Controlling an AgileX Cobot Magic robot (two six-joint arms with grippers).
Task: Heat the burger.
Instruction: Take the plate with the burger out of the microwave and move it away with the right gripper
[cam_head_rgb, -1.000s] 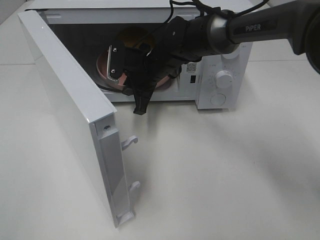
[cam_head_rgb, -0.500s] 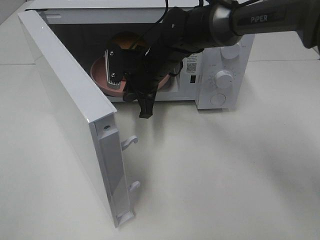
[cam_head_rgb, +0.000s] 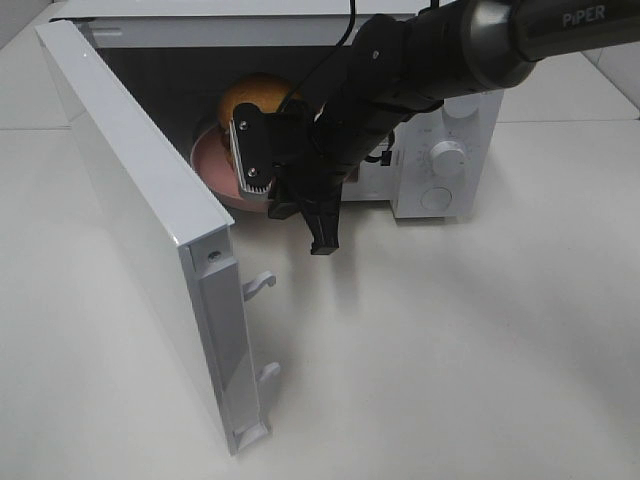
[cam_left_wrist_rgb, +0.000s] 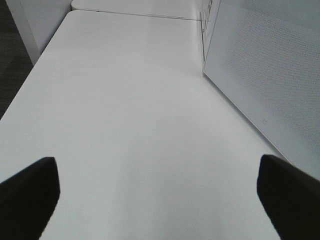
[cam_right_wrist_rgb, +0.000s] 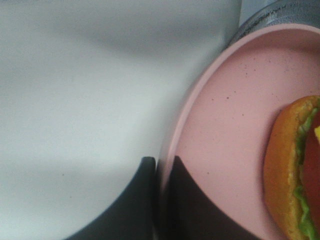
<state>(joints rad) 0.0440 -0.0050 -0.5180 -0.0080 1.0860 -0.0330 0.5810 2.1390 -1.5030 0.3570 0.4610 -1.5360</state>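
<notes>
The burger (cam_head_rgb: 255, 95), with a golden-brown bun, lies on a pink plate (cam_head_rgb: 213, 165) in the open mouth of the white microwave (cam_head_rgb: 450, 150). My right gripper (cam_head_rgb: 268, 190) is shut on the plate's front rim. In the right wrist view its two dark fingers (cam_right_wrist_rgb: 142, 200) pinch the plate's rim (cam_right_wrist_rgb: 200, 100), and the burger (cam_right_wrist_rgb: 295, 170) shows its bun, lettuce and red layer. My left gripper (cam_left_wrist_rgb: 157, 165) is open and empty above the bare table, outside the microwave door, and does not show in the exterior view.
The microwave door (cam_head_rgb: 130, 180) stands wide open at the left and reaches towards the front, with its two latch hooks (cam_head_rgb: 260, 285) sticking out. The control knobs (cam_head_rgb: 447, 160) are on the right of the cavity. The door's mesh panel (cam_left_wrist_rgb: 270, 65) is beside my left gripper.
My right gripper has moved right and towards the front with the plate in it. More of the burger's bun now shows above the arm.
</notes>
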